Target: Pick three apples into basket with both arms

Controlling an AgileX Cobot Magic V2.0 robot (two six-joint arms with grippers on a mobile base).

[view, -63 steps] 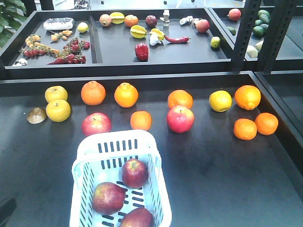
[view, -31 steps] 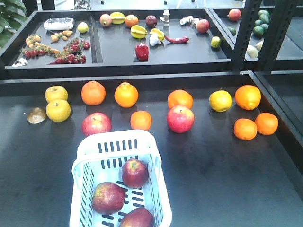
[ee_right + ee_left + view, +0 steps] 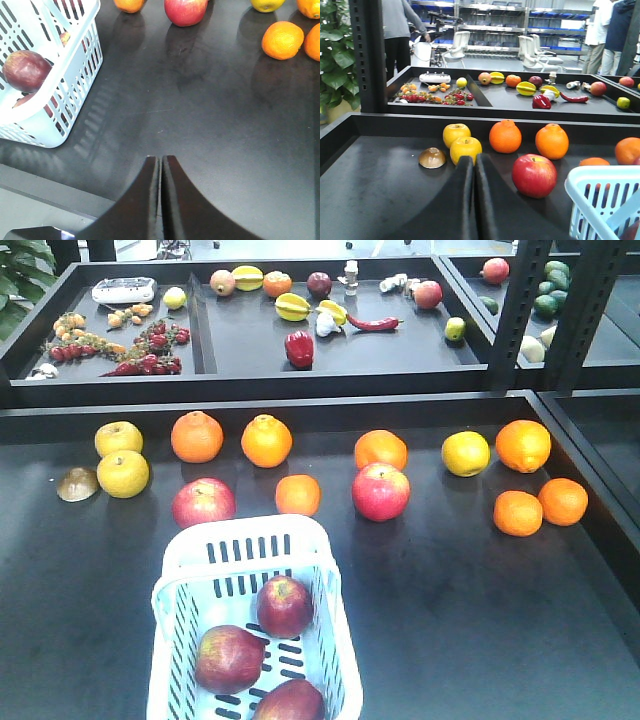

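Note:
Three dark red apples lie inside the basket [image 3: 240, 540]: one [image 3: 285, 605] toward the back, one [image 3: 229, 658] at the left, one [image 3: 291, 702] at the frame's bottom edge. Neither arm shows in the front view. My left gripper [image 3: 473, 159] is shut and empty, low over the table left of the basket [image 3: 600, 200]. My right gripper [image 3: 160, 158] is shut and empty too, above the table's near edge to the right of the basket [image 3: 75, 95], where one apple [image 3: 22, 70] shows under the handle.
Two brighter red apples [image 3: 203, 503] [image 3: 380, 491] sit behind the basket among several oranges [image 3: 297, 494] and yellow fruits [image 3: 122, 473]. A brown half-shell [image 3: 77, 484] lies far left. Raised trays [image 3: 200, 380] of assorted produce stand behind, with shelf posts [image 3: 520, 310] at the right.
A dark piece of the left arm at the front view's bottom left corner has withdrawn out of the frame. The fruit and basket have not moved.

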